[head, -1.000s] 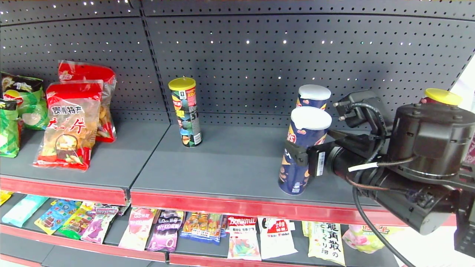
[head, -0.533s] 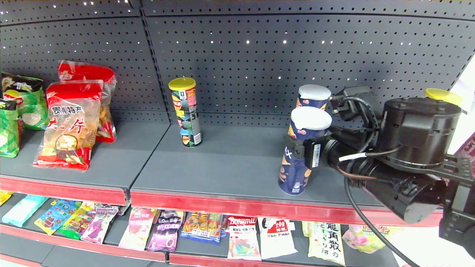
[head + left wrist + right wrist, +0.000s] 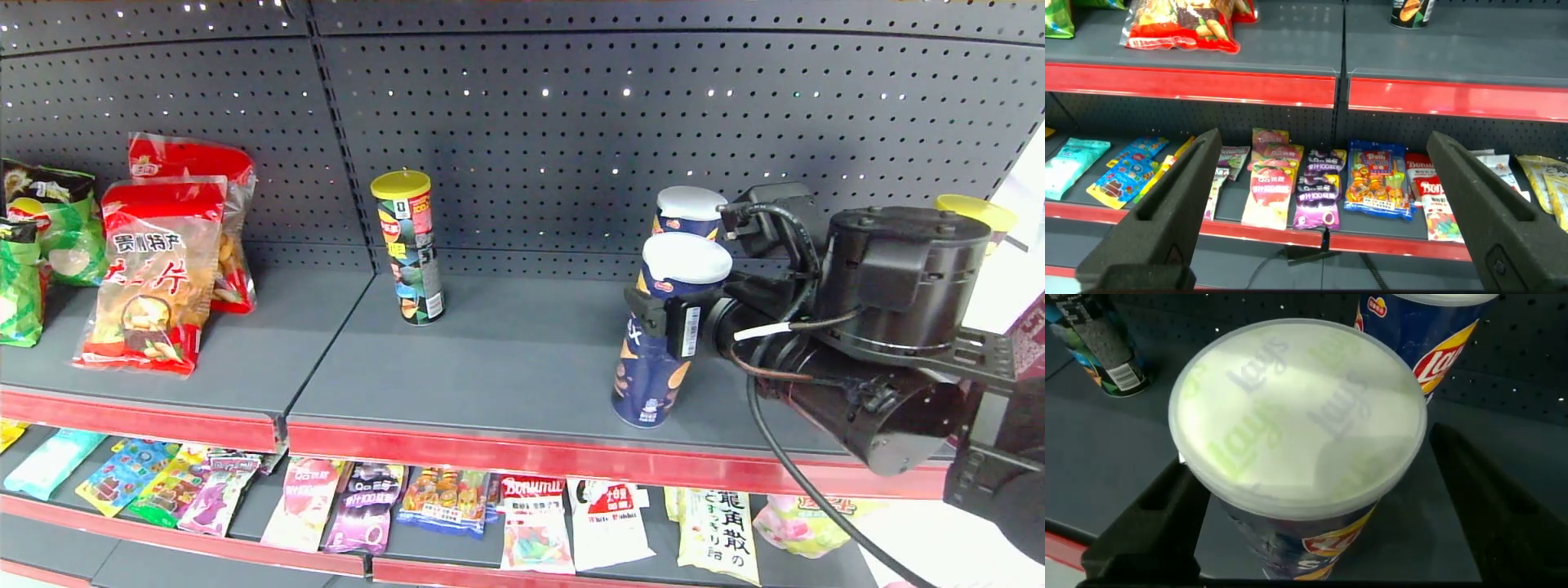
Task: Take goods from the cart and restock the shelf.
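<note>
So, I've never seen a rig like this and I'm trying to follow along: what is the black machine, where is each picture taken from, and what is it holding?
It is a two-armed robot restocking a shop shelf. The wide picture comes from a camera on its head. The other two come from cameras on its wrists. In the head view, the right gripper is open around a blue crisp can with a white lid, near the front of the grey shelf. The right wrist view looks down on that lid, with a black finger on each side. Behind it stands a second blue can. Further along are a yellow-lidded can and red snack bags. The left gripper is open and holds nothing, facing the sweet packets on the lower shelf.
</note>
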Motion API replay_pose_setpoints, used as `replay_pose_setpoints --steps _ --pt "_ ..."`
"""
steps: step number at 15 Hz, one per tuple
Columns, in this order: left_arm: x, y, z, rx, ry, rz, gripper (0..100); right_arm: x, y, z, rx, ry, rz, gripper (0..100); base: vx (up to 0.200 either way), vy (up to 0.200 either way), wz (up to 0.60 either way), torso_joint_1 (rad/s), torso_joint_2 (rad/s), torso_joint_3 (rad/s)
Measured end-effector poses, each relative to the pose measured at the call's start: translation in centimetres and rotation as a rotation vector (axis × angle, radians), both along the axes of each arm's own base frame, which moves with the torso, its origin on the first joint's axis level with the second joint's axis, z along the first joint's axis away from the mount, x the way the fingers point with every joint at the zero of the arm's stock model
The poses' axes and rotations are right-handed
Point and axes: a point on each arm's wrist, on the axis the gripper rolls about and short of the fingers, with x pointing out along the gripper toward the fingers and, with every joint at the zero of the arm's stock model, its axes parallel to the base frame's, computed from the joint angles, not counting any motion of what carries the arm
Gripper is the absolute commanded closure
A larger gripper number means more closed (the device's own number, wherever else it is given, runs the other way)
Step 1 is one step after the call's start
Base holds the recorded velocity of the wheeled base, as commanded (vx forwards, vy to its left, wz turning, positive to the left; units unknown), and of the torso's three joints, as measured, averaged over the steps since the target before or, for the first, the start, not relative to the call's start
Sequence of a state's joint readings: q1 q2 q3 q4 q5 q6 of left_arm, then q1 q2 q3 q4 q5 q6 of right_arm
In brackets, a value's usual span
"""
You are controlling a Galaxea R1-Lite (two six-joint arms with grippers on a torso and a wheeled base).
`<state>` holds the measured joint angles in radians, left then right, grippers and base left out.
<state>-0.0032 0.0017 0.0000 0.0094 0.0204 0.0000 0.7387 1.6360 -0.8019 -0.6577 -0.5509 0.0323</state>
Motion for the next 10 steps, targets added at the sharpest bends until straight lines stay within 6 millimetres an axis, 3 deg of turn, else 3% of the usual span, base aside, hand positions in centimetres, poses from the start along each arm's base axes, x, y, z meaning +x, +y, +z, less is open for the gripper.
replay_pose_setpoints --steps 1,2,10 --pt "0.00 0.00 0.00 0.000 0.000 -0.001 0 0.05 0.06 -0.04 -0.001 0.001 0.000 0 0.000 0.000 0.00 0.000 0.00 0.000" --pt "0.00 0.00 0.00 0.000 0.000 0.000 0 0.08 0.12 -0.08 -0.001 0.002 0.001 100 0.000 0.000 0.00 0.000 0.00 0.000" --pt "0.00 0.00 0.00 0.000 0.000 0.000 0 -0.68 0.70 -0.49 -0.011 0.013 0.035 100 0.000 0.000 0.00 0.000 0.00 0.000"
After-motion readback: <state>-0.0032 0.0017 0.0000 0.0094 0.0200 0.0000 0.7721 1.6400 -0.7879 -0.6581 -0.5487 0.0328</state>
